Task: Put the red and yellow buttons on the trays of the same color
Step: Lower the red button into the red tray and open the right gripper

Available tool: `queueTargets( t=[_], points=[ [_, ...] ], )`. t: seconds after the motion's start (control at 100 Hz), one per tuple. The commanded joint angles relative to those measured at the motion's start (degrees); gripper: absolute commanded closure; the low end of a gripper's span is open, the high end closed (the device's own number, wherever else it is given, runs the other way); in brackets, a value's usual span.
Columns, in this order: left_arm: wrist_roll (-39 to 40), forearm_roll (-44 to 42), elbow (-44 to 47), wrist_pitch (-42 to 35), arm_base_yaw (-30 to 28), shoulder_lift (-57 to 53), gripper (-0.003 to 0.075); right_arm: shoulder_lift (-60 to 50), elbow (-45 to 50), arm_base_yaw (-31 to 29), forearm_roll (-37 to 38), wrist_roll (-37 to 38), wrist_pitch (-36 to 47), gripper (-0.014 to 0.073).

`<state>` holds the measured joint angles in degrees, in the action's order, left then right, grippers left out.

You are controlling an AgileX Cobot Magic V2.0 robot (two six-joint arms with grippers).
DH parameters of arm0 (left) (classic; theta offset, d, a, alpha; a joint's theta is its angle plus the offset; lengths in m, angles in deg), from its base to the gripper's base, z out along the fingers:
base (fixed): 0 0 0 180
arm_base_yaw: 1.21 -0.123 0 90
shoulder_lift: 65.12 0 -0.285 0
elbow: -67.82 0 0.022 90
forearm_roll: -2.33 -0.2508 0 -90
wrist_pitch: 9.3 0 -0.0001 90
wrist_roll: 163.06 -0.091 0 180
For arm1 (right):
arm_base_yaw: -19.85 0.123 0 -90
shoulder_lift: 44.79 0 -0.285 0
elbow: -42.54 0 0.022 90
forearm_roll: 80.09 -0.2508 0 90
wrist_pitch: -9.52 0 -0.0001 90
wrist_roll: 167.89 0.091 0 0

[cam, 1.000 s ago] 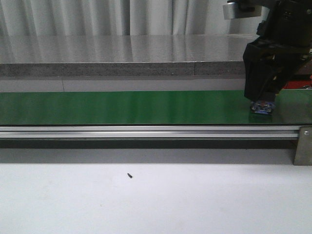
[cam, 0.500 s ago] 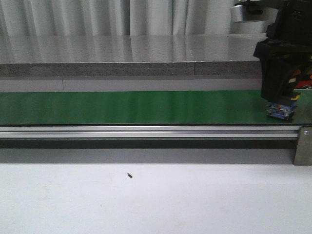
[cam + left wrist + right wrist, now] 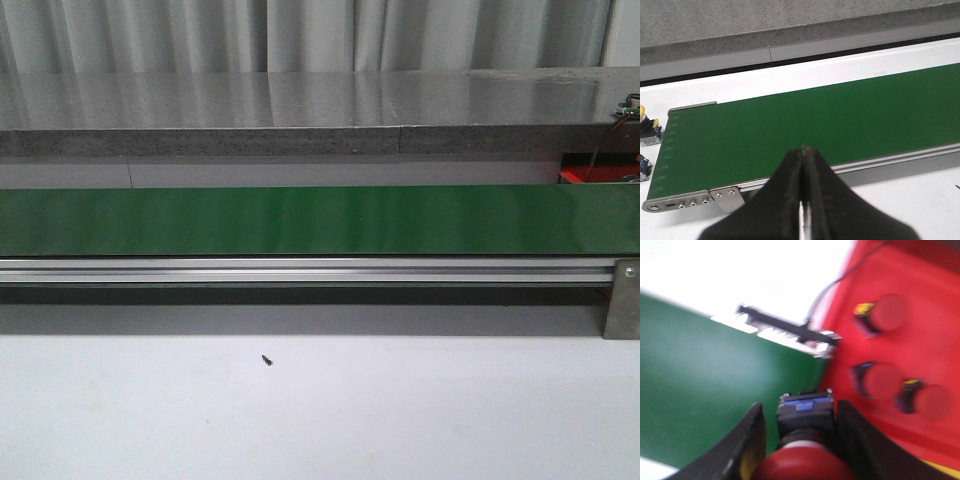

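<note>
Front view: green conveyor belt (image 3: pixel 300 220) bare along its whole visible length; no arm or button in frame. Sliver of red tray (image 3: pixel 583 176) just past the belt's far right end, partly hidden. Small dark speck (image 3: pixel 266 359) on the white table (image 3: pixel 320 410) in front of the belt, probably a stray screw, no concern of the task.

Left wrist view: left gripper (image 3: pixel 802 150) clenched on nothing, fingertips touching, hanging above the near rail of the belt. Likely parked there for lack of anything to pick on the belt. Yellow button (image 3: pixel 645 120) beside the belt's end plate, off the belt, cut by the picture edge; a second dark item (image 3: pixel 643 165) near it, too little visible to name.

Right wrist view (blurred): right gripper (image 3: pixel 802 425) grasping a red button (image 3: pixel 802 460), red cap toward the camera, blue-and-black base (image 3: pixel 805 407) outward between the fingers. Held over the belt's end, just beside the red tray (image 3: pixel 920 285); three red buttons (image 3: pixel 880 380) lying on that tray already. Position suits a carry toward the matching tray; release not yet done. Blur suggests the arm in motion.
</note>
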<state>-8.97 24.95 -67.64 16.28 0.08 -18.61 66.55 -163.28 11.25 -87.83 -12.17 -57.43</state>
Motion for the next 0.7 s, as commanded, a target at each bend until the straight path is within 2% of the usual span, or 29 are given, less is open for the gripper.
queueTargets(
  t=[0.0, 0.16, 0.38, 0.69],
  points=[
    [-0.04, 1.2, -1.62, -4.02, 0.36, -0.18, 0.074, -0.69, -5.91, -3.44, -1.73, -0.05, 0.7, 0.0421],
    [-0.04, 1.2, -1.62, -4.02, 0.36, -0.18, 0.074, 5.64, -14.18, -7.58, -3.81, 0.32, -0.5, 0.0421],
    [-0.04, 1.2, -1.62, -4.02, 0.36, -0.18, 0.074, 15.14, -22.2, -9.92, -3.74, 1.44, -0.53, 0.0421],
    [-0.04, 1.2, -1.62, -4.1, 0.36, -0.18, 0.074, 23.84, -24.85, -11.55, -3.43, 1.54, 2.77, 0.0421]
  ],
)
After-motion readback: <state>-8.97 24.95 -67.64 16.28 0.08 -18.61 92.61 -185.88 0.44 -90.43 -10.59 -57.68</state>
